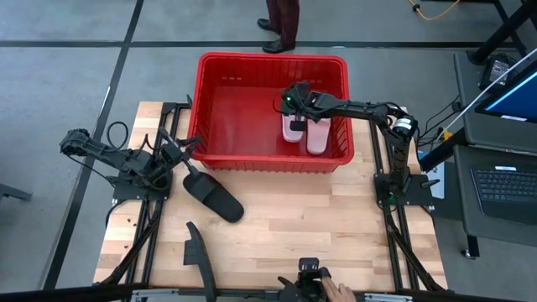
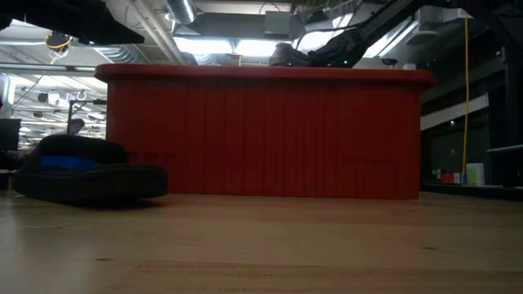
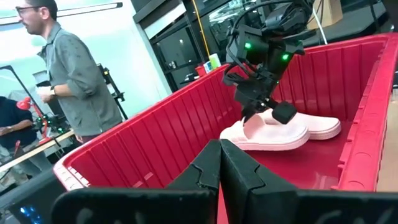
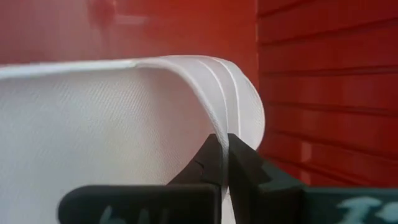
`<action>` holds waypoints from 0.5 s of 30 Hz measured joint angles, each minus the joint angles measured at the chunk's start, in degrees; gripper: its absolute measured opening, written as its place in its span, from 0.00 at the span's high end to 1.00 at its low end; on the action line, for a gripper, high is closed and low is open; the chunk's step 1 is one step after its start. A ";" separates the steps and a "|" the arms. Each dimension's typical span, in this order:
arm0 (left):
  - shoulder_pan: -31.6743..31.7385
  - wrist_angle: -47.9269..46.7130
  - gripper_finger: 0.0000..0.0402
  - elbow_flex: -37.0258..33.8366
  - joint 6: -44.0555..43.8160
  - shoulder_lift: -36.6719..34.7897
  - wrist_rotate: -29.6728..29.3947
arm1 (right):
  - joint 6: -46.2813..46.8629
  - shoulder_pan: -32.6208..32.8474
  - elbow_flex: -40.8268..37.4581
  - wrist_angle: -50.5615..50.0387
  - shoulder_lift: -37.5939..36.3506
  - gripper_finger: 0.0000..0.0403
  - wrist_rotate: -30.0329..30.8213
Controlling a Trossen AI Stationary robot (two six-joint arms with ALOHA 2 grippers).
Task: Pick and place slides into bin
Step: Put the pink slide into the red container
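Table (image 1: 336,218), black slide (image 1: 214,195) diagonal.

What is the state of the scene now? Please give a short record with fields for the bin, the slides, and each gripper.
bin: red bin at the far side of the table
pink slides: two pink slides lying side by side inside the bin
black slides: one black slide on the table in front of the bin; another black slide near the front edge
right gripper: right gripper inside the bin, shut on a pink slide's strap
left gripper: left gripper shut, holding nothing, beside the bin's left end
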 joint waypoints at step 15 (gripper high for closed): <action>0.00 0.22 0.99 0.00 0.53 0.00 0.44 | 1.60 -0.07 0.02 -1.23 0.50 0.97 -2.53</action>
